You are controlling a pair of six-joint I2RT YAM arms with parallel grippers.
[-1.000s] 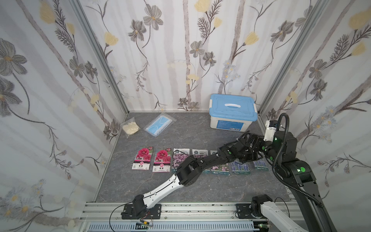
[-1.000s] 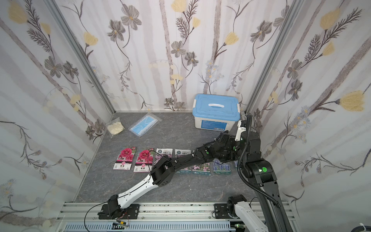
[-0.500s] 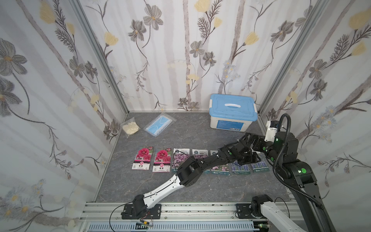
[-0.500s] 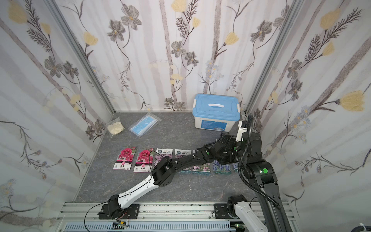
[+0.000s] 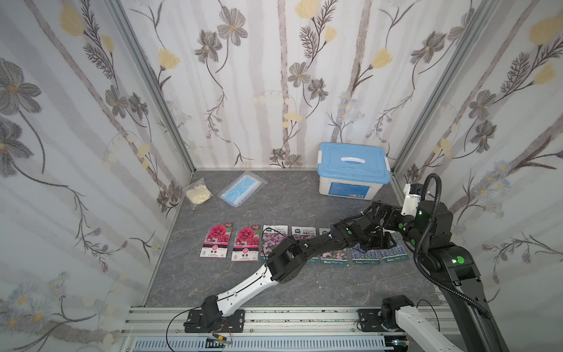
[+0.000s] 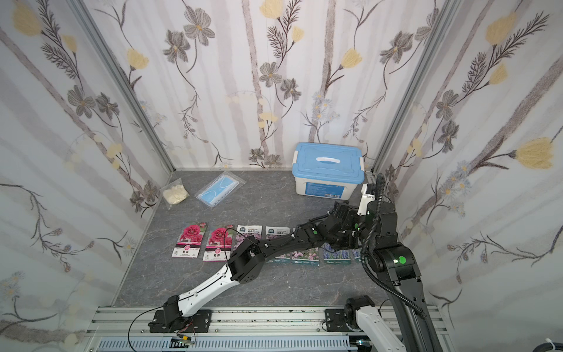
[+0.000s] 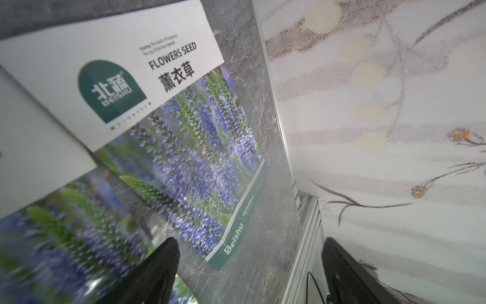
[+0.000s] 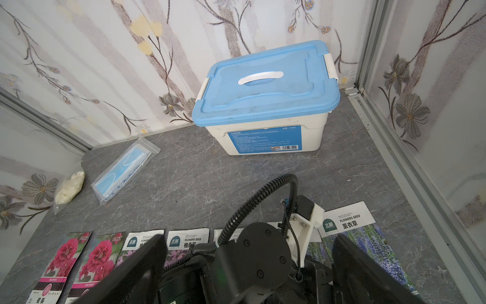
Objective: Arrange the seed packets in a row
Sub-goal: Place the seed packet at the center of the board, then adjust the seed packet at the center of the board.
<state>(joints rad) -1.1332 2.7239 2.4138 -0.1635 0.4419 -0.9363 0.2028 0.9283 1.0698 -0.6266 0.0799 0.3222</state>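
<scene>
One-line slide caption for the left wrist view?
Open left gripper over a lavender seed packet face up on the grey tabletop by the wall, a second lavender packet next to it.

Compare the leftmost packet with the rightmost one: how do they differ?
The leftmost packet shows red-pink blooms; the rightmost packet shows lavender-blue spikes. The leftmost packet's white label sits at the end toward the robot; the rightmost packet's white band, with a green logo, sits at the end toward the back wall. Both lie flat, face up, in the same row.
</scene>
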